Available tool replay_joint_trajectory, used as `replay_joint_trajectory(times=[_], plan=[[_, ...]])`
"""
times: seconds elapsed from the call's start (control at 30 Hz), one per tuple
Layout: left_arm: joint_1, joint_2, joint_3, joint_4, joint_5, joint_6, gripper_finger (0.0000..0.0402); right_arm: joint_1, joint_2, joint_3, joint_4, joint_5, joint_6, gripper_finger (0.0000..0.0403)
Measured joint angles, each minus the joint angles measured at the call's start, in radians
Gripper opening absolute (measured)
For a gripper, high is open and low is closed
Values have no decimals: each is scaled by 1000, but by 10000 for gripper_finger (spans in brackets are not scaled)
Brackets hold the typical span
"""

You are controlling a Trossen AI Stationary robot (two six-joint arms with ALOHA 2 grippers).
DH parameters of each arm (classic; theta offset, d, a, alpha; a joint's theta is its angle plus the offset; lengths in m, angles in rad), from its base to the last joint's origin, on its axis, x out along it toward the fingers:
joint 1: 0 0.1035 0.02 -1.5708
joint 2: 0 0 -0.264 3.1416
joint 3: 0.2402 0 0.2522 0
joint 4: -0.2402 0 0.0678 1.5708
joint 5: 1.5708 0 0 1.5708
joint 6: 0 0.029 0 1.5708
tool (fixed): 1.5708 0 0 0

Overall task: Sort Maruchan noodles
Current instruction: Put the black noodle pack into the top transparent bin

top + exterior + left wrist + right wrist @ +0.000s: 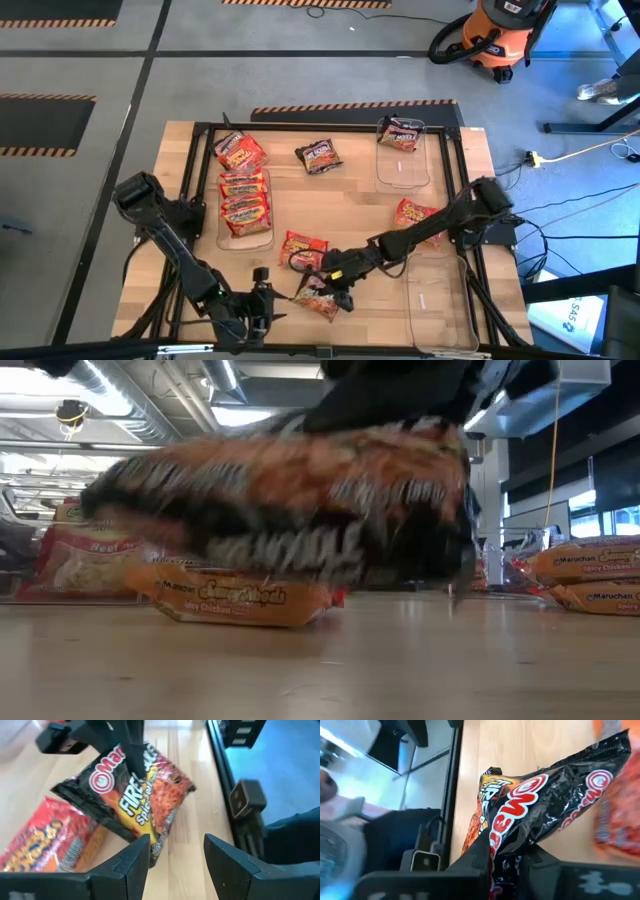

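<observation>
1 dark packet (545, 805) pinched at its edge by right gripper (335, 283), fingers shut on it, near table's front centre | long axis runs away from those fingers | left gripper (172, 857) just beside, fingers apart, empty | right arm nearer.

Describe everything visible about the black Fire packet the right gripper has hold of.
The black Fire packet is glossy crinkled plastic, printed with a red-and-white Maruchan logo, yellow "FIRE" lettering and orange noodles. The right gripper pinches one edge, shut on it, so it hangs tilted near the table's front edge, above the orange packet beside it.
</observation>
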Motion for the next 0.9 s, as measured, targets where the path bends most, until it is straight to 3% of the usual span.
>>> replay_joint_trajectory(times=[0.3,0.6,0.9], plan=[[26,-166,1,-16,-33,238,180,-123,-251,0,-280,-3,-281,31],[95,-322,1,-124,-77,450,180,-369,-559,0,-643,21,-550,34],[211,-366,2,-202,-113,537,180,-634,-785,0,-835,137,-761,34]])
